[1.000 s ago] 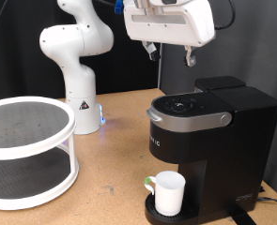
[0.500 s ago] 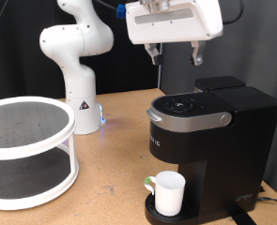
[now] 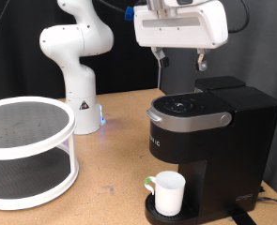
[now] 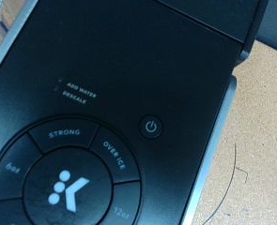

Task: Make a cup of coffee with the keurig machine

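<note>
The keurig machine (image 3: 208, 141) is black with a silver-grey band and stands on the wooden table at the exterior view's right, lid closed. The white cup (image 3: 169, 192), with a green-tinted handle, stands upright on the drip base under the brew head. My gripper (image 3: 180, 61) hangs in the air above the machine's top, its two fingers (image 3: 202, 64) spread apart with nothing between them. The wrist view looks straight down on the machine's top panel (image 4: 100, 141) with the power button (image 4: 151, 126), the "STRONG" and "OVER ICE" buttons and the K button. My fingers do not show there.
A white round two-tier rack (image 3: 25, 150) stands at the exterior view's left. The arm's white base (image 3: 80, 98) is at the back, a blue light at its foot. Bare wooden table (image 3: 115, 155) lies between the rack and the machine.
My gripper has come down a little and shifted towards the exterior view's right above the machine. The cup and the machine have not moved.
</note>
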